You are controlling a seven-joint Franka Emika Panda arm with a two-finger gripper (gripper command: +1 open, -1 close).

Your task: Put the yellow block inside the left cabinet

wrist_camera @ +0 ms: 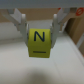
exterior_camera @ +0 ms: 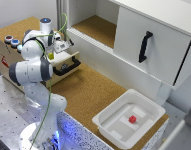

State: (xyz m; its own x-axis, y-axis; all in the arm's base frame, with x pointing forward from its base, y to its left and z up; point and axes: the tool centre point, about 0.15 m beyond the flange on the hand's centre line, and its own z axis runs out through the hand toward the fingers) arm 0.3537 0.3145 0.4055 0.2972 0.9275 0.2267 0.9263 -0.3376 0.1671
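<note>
The yellow block (wrist_camera: pixel 40 41), a yellow-green cube with a black "N" on its face, sits between my two white fingers (wrist_camera: pixel 20 22). My gripper (wrist_camera: pixel 40 33) is shut on its sides. In the exterior view the gripper (exterior_camera: pixel 53 53) hangs over the wooden drawer box, with the block (exterior_camera: pixel 51 56) showing as a small yellow-green speck under the hand. The left cabinet (exterior_camera: pixel 97 29), an open compartment with white walls and a cork-brown floor, lies further toward the exterior view's right, apart from the gripper.
The wooden drawer box (exterior_camera: pixel 10 57) has its drawer (exterior_camera: pixel 67 65) pulled out, black handle forward. A white door with a black handle (exterior_camera: pixel 145 46) closes the cabinet's other half. A white bin (exterior_camera: pixel 107 125) holds a small red block (exterior_camera: pixel 132 119). Cork covers the table (exterior_camera: pixel 90 92).
</note>
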